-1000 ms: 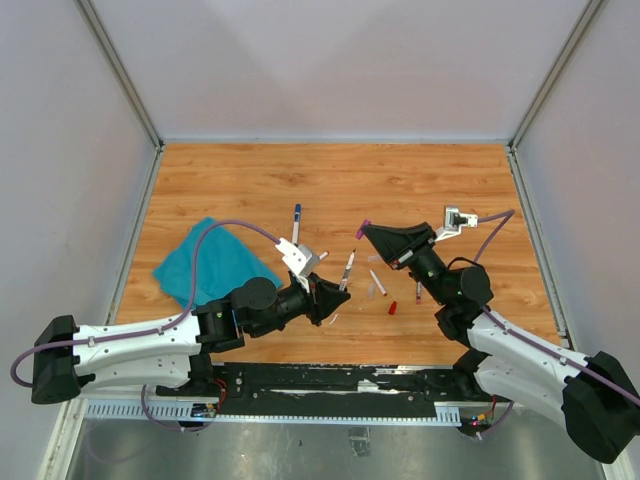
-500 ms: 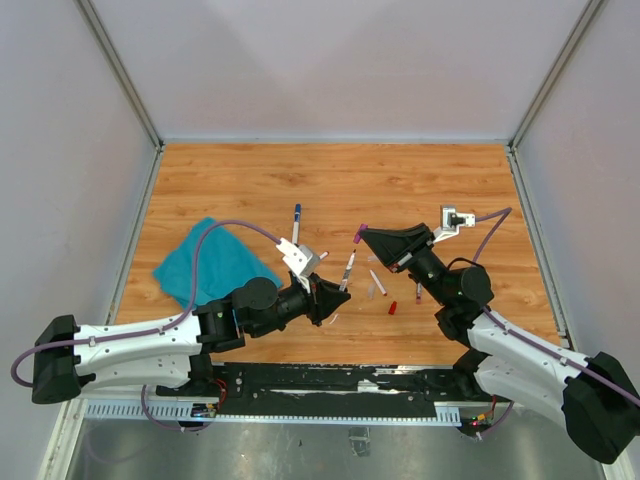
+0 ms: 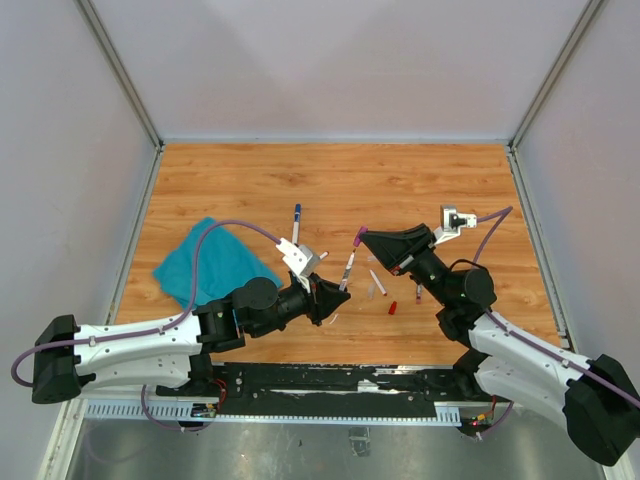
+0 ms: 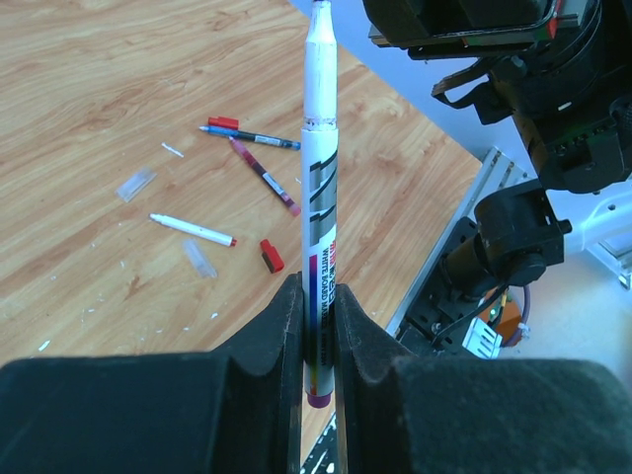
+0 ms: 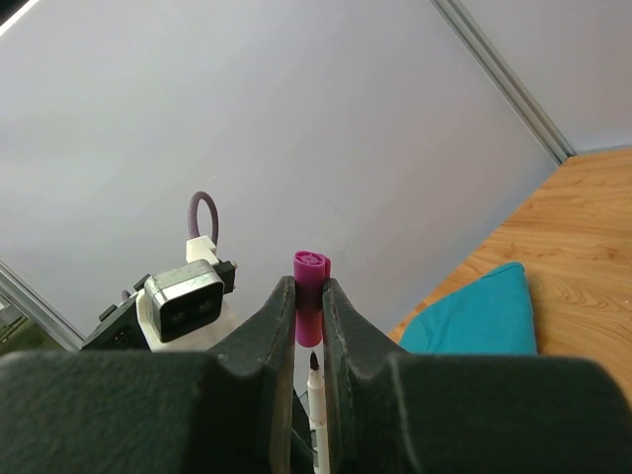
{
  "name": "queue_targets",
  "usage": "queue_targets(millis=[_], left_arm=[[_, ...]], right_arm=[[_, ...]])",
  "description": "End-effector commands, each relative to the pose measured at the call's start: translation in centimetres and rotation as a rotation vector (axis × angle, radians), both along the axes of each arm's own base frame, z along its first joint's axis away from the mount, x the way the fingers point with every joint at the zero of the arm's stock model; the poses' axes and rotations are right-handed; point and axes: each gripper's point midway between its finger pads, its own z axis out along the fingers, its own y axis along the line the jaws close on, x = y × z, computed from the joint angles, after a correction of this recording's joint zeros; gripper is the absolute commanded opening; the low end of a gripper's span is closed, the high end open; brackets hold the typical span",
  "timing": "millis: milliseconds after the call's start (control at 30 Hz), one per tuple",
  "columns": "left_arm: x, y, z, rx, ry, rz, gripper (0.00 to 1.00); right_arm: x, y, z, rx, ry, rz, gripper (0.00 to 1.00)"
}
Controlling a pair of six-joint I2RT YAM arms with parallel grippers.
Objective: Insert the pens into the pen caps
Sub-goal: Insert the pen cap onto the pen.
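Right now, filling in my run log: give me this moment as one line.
left claw: shut on pen | right claw: shut on purple cap | pen tip: just short of cap, not inserted

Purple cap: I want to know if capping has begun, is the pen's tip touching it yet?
Apart. The right wrist view shows the pen's dark tip exposed just below the purple cap, a sliver between them.

**Top view:** high behind the near edge, facing down across the wooden table (image 3: 400, 180).
**Left wrist:** close along its fingers (image 4: 276, 336), facing the right arm (image 4: 523, 99).
**Right wrist:** close, looking past the purple cap (image 5: 310, 296) toward the wall (image 5: 296, 118) and the teal cloth (image 5: 484, 316).
Both wrist views apparently share the white pen (image 4: 319, 197).
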Motion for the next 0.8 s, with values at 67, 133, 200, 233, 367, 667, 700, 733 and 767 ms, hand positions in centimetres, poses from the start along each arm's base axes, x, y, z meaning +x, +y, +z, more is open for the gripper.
queue_targets(millis=[67, 133, 200, 233, 367, 667, 700, 733, 767], left_arm=[[0.2, -0.2, 1.8, -0.044, -0.030, 0.012, 0.00], [0.2, -0.2, 1.8, -0.042, -0.030, 0.012, 0.00], [0.2, -0.2, 1.8, -0.043, -0.030, 0.013, 0.01], [0.2, -0.2, 1.9, -0.045, -0.031, 0.011, 0.00], [0.2, -0.3, 1.8, -0.043, -0.031, 0.010, 0.00], [0.3, -0.3, 1.7, -0.037, -0.032, 0.011, 0.00], [0.3, -0.3, 1.6, -0.035, -0.031, 0.012, 0.00], [0.3, -0.3, 1.6, -0.035, -0.030, 0.013, 0.01], [0.3, -0.3, 1.7, -0.037, -0.030, 0.013, 0.01]], right_arm=[[-0.9, -0.7, 2.0, 0.021, -0.087, 0.001, 0.01], [-0.9, -0.7, 1.9, 0.015, -0.087, -0.002, 0.01], [-0.9, -0.7, 1.7, 0.009, -0.084, -0.003, 0.01], [-0.8, -0.6, 1.5, 0.004, -0.081, -0.003, 0.01], [-0.6, -0.5, 1.2, -0.012, -0.075, -0.008, 0.01], [-0.8, -0.2, 0.8, -0.032, -0.078, 0.004, 0.01], [-0.8, -0.2, 0.8, -0.034, -0.081, 0.008, 0.01], [-0.9, -0.2, 0.7, -0.036, -0.081, 0.010, 0.01], [-1.0, -0.2, 0.7, -0.038, -0.083, 0.013, 0.01]])
